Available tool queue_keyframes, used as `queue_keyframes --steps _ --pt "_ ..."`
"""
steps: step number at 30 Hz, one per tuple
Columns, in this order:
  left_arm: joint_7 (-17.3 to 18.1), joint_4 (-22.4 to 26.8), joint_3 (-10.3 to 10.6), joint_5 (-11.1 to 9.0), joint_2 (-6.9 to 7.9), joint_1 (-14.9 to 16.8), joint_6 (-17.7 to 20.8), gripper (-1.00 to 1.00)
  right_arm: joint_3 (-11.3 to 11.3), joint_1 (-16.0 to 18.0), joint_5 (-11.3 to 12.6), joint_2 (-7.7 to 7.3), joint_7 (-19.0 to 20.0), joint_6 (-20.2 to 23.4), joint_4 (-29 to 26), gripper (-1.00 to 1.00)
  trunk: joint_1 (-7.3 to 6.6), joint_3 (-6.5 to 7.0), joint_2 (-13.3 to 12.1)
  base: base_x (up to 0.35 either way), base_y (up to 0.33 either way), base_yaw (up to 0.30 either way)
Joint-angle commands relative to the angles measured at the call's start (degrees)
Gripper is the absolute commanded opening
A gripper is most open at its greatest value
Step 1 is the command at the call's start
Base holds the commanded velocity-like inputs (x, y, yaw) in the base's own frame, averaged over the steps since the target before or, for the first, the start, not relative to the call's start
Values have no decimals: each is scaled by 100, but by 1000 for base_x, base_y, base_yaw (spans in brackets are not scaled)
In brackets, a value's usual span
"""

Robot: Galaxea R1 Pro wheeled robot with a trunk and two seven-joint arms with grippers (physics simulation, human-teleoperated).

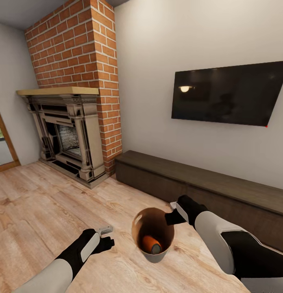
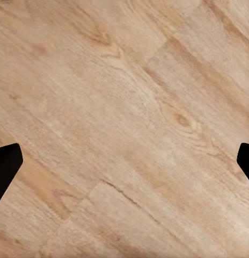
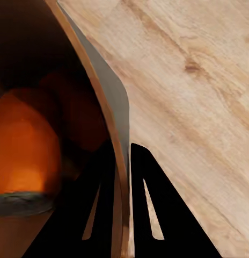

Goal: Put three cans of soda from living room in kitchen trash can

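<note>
The tash can [image 1: 155,256], copper-brown inside and pale grey outside, hangs tilted above the wood floor in the head view. My right gripper [image 1: 174,217] is shut on its rim. In the right wrist view the two dark fingers [image 3: 156,204] pinch the thin wall [image 3: 116,107], one inside and one outside. One bright orange can of soda [image 1: 151,243] lies inside the bin, also showing as an orange can [image 3: 22,145] in the right wrist view. My left gripper [image 1: 108,237] is open and holds nothing, its black fingertips [image 2: 6,166] spread wide over bare floor. Another can shows dimly behind the bright orange one in the bin.
This is the living room. A red-brick fireplace [image 1: 72,126] stands at the far left, a wall TV [image 1: 231,93] hangs to the right, and a long low dark cabinet [image 1: 190,175] runs under it. A doorway [image 1: 1,142] opens at the left edge. Light wood floor [image 1: 35,203] lies ahead.
</note>
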State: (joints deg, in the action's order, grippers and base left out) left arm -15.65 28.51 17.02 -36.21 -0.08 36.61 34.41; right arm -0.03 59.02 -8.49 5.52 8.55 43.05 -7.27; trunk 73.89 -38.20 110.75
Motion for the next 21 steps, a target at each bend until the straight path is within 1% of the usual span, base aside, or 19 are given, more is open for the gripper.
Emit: queue_keyframes --steps 1,2,4,7,21 --pt "0 1 -4 0 0 1 1 100 -43 5 2 -5 103 4 -11 -100 0 1 1 0 0 0" --pt "1 2 -13 0 0 2 2 100 -42 5 0 -12 214 11 -11 -100 0 1 1 0 0 0" --pt "1 4 -28 0 -1 3 3 100 -42 5 -2 -18 306 20 -11 -100 0 1 1 -5 0 0" --pt "1 5 -41 0 2 2 4 100 -41 5 -3 -22 353 25 -11 -100 0 1 1 -10 0 0" --pt "-3 5 -57 0 16 4 -4 100 -39 5 -28 -33 309 21 -11 -100 0 1 1 -1 0 0"
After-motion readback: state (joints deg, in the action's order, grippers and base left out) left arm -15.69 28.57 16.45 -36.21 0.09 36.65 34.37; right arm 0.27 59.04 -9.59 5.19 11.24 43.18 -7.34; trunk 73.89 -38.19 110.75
